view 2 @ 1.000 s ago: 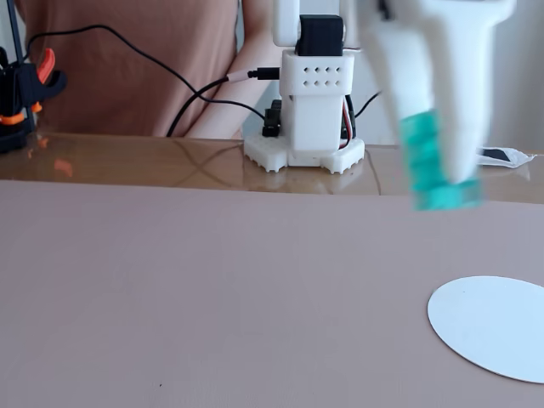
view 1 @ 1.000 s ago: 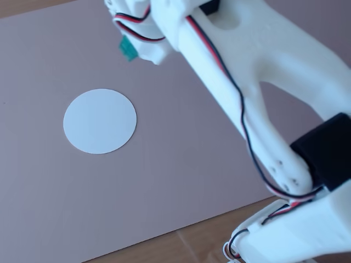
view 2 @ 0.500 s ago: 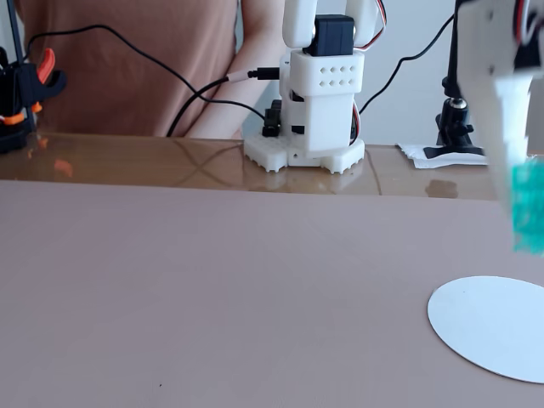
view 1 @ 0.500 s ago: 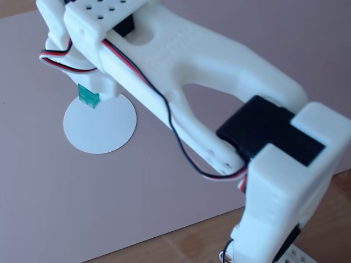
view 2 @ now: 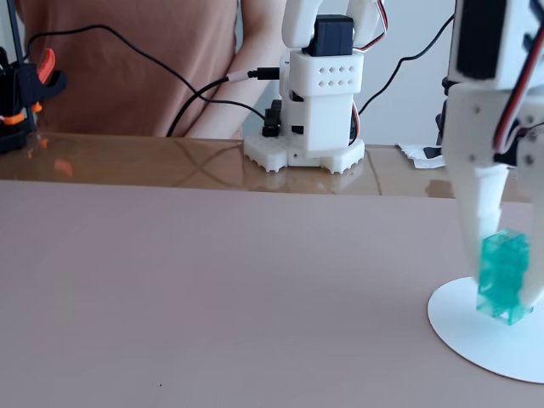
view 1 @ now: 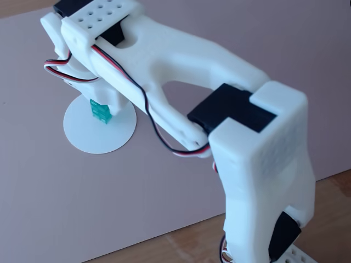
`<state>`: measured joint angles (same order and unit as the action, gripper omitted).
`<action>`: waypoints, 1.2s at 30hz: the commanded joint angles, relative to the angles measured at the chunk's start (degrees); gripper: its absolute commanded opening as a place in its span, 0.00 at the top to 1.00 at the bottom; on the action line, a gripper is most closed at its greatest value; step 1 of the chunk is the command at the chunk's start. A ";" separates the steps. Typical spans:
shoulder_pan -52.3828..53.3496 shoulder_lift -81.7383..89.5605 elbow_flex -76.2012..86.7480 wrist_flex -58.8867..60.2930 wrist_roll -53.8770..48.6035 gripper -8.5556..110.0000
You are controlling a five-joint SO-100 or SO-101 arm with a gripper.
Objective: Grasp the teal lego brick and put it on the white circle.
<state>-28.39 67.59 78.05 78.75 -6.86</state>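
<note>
- Orange-and-black clamp (view 2: 25, 89), far left in a fixed view: fixed to the edge of the table (view 2: 127, 161). No writing readable on it.
- Mat (view 2: 212, 289): plain pinkish-brown sheet over most of the table. Unmarked, no print.
- Arm base (view 2: 310, 110), centre of that view: white printed housing with a grid of small holes and a black servo on top. No brand or label legible.
- White circle (view 1: 88, 134): flat, plain disc lying on the mat, no markings. In a fixed view (view 2: 463, 327) it sits at the lower right, partly cut by the frame edge.
- Teal lego brick (view 2: 503, 276): held over the middle of the white circle, slightly tilted; its lower corner looks at or just above the disc, contact cannot be confirmed. Also seen from above (view 1: 101, 111), over the disc.
- Fingers (view 2: 483, 221): white, closed on the brick's upper sides; one is clear at its left, the other sits at the frame edge.
- Handling judgement: rigid moulded plastic, light, smooth and a bit slippery, not fragile. Taller than wide, so likely to topple if let go while tilted. Best hold is across opposite flat sides, high on the stack.
- No lettering readable on the brick or its studs.
</note>
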 commanded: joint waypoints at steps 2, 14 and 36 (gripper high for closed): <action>-0.79 0.44 -2.20 0.88 -0.70 0.89; -1.58 2.64 -1.85 2.20 -0.44 0.79; 4.66 38.50 11.43 -1.23 4.39 0.93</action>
<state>-26.10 96.59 84.55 80.95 -3.34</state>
